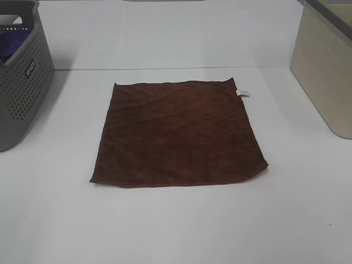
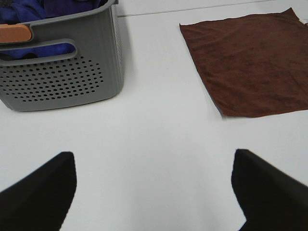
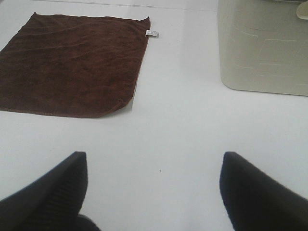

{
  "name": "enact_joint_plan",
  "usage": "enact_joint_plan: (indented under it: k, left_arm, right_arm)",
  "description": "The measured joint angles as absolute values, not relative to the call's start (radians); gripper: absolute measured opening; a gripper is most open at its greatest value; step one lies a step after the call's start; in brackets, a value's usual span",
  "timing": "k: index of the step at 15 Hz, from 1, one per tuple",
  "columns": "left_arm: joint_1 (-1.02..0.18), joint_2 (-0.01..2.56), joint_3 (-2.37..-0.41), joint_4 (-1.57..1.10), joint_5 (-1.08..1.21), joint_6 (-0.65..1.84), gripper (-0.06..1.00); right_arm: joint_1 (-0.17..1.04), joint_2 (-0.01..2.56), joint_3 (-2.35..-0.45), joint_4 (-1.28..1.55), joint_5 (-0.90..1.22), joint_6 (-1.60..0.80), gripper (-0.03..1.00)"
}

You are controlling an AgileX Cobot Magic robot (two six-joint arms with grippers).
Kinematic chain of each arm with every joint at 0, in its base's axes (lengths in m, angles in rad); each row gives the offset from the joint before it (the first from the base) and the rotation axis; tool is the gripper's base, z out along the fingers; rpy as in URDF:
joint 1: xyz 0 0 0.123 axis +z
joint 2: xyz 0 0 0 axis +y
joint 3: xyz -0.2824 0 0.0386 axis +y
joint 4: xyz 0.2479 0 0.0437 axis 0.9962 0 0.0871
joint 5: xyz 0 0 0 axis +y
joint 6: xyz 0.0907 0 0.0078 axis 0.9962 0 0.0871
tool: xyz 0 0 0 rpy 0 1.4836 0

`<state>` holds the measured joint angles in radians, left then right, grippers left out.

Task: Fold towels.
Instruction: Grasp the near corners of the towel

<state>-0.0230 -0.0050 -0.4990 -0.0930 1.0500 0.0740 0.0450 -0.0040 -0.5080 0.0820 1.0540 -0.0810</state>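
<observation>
Smack in the middle of the worktop (image 1: 176, 231) sits the towel (image 1: 179, 135), spread flat in a single layer, not folded yet. It's dark reddish-brown, fuzzy, roughly square, with a few soft creases and a small white tag (image 1: 242, 92) poking off its far right corner. My left pincer (image 2: 154, 155) is spread wide over bare worktop, holding nothing, with the grey basket (image 1: 25, 93) and its purple cloth (image 1: 11, 44) ahead of it. My right pincer (image 3: 154, 156) is wide and empty too, short of both the towel and the beige bin (image 1: 324, 77).
</observation>
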Motion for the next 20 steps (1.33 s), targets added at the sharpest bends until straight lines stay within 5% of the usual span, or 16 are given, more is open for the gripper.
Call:
enact_joint_plan:
  k: [20]
  left_arm:
    - [-0.023,-0.005,-0.499,-0.093,1.05,0.074,0.81]
  right_arm:
    - [0.045,-0.004,-0.508,0.082,1.054,-0.081,0.74]
